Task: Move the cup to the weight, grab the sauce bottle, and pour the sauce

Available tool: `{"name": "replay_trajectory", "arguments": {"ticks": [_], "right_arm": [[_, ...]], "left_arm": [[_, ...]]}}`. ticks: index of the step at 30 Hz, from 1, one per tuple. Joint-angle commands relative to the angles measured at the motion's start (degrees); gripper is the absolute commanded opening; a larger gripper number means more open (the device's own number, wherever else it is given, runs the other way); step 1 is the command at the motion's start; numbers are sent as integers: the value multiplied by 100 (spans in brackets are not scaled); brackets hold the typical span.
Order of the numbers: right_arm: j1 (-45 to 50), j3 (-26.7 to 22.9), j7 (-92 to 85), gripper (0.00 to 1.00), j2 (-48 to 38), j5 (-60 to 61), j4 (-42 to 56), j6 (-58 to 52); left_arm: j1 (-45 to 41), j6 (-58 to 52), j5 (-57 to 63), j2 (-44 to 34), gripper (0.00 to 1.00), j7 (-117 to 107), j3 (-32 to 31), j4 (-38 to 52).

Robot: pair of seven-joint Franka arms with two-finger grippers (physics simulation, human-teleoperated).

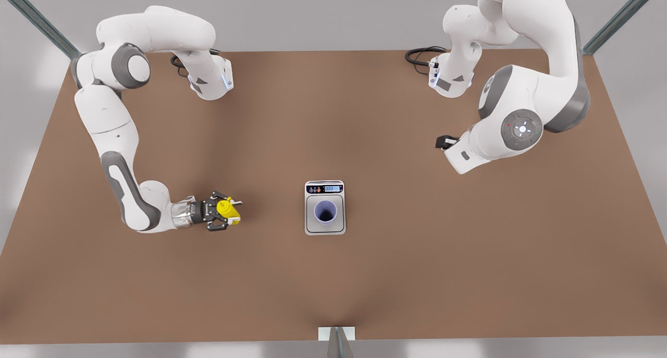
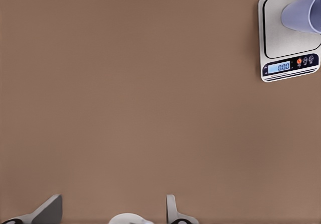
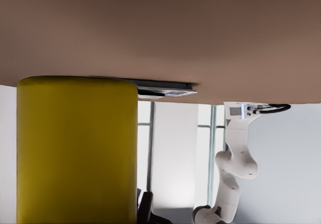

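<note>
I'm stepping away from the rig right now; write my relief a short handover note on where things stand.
Right gripper, on the front view's left: shut on the sauce bottle, close by the table; the bottle also shows in the right wrist view.
Left gripper, on the front view's right: raised, away from the job's things, waiting.
Cup: upright on the weight's plate.
Done: cup placed, bottle gripped.
Left: carry the bottle over the cup and pour.

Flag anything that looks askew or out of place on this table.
Nothing stands out. The cup stands upright on the weight, and the right pincer holds the sauce bottle at the front view's left. The left pincer waits apart.
</note>
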Motion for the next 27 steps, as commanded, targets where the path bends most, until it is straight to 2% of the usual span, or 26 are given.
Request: {"name": "replay_trajectory", "arguments": {"ticks": [1, 3, 4, 7, 8, 27], "right_arm": [[-1, 7, -56, 21, -4, 420, -29, 182], [-1, -1, -73, 21, 31, 420, -29, 191], [-1, -1, -205, 30, 31, 420, -73, 199], [8, -1, -126, 75, 58, 411, -82, 287], [8, -1, -196, 100, 58, 332, -73, 287], [-36, -1, -205, 100, 40, 200, -20, 463]], "left_arm": [[-1, 0, 1, 8, 100, 0, 0, 0], [-1, 0, 1, 8, 100, 0, -9, 0], [-1, 0, 1, 8, 100, 0, -9, 0], [-1, 0, 1, 8, 100, -18, 0, 0], [-1, 0, 1, 8, 100, -35, -9, 0], [-71, -9, 1, 8, 100, -105, 0, 0]]}}
